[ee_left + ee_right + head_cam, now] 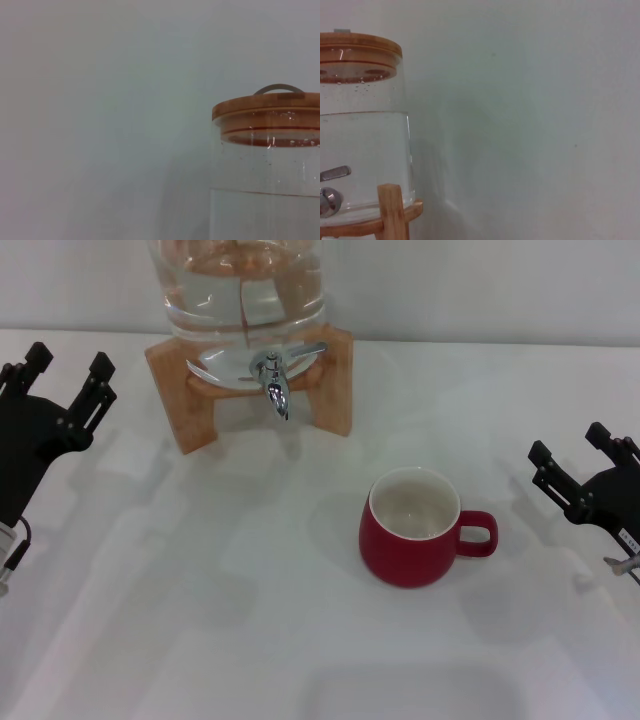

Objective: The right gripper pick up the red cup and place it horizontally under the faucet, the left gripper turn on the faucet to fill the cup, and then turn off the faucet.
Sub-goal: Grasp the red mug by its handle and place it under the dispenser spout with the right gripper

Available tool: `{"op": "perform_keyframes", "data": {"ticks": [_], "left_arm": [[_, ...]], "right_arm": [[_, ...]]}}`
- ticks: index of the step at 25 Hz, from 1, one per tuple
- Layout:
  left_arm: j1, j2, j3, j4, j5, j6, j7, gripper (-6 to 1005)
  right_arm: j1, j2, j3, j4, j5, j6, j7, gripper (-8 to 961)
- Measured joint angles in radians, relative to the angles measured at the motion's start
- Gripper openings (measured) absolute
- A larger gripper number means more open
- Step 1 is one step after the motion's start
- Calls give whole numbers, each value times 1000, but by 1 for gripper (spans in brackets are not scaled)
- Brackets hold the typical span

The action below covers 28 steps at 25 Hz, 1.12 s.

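The right pincer (577,463) sits at the right edge of the head view, fingers spread and pinching nothing, well apart from the red cup (412,528). The left pincer (62,375) is at the upper left edge of that view, also spread and empty, off to the side of the wooden stand (178,390).

The cup stands upright on the white counter (200,600), right of centre in the frame, its loop handle pointing toward the right pincer. It is below and to the right of the faucet (272,375), clearly not under the spout. The faucet juts from the front of the glass jar (240,290) at upper centre, lever raised to one side; no water is seen running.

By this layout the task looks to be at its first step: the cup is ungrasped. The next move should call for the right pincer to travel leftward in the frame and close on the cup, probably by the rim or handle, then carry it up-frame beneath the spout.

The cup's off-white inside appears empty. The jar holds clear water partway up, under a wooden lid (355,47).
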Motion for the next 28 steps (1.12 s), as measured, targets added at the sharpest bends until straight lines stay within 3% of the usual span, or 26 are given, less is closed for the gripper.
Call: {"op": "perform_keyframes", "data": {"ticks": [28], "left_arm": [[-26, -1, -1, -24, 0, 0, -1, 757]], "right_arm": [[1, 0, 4, -1, 7, -13, 0, 798]]}}
